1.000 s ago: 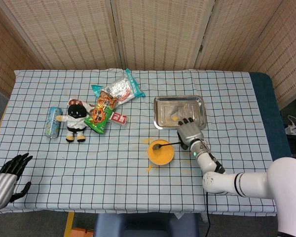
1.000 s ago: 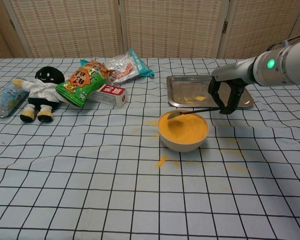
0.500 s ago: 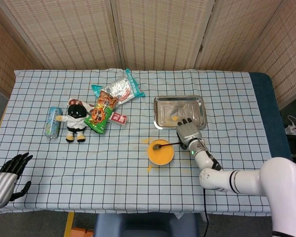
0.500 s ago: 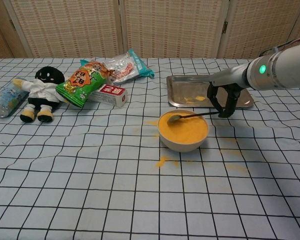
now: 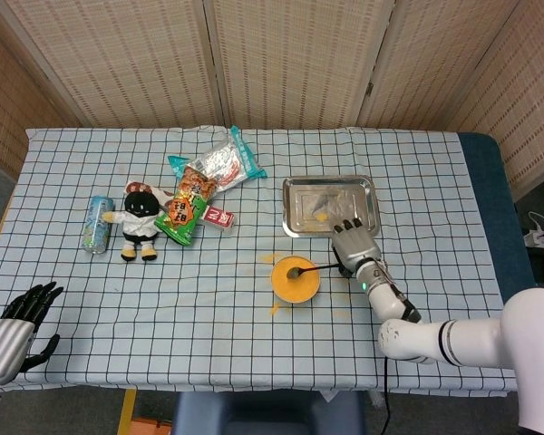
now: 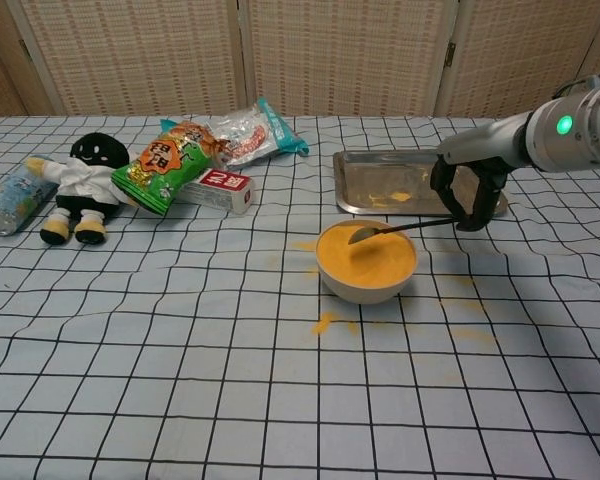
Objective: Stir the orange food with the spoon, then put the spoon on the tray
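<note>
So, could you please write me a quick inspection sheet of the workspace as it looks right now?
Surface: checked tablecloth, orange spills near the bowl.
Job's things: bowl of orange food; spoon with its tip in the food; metal tray behind, orange bits in it.
Clutter: plush doll, can, snack bags, small red box.
Hands: right hand holds the spoon handle; left hand open, at table edge.
Cables: white plug, cord far right.
Surroundings: woven folding screens.
</note>
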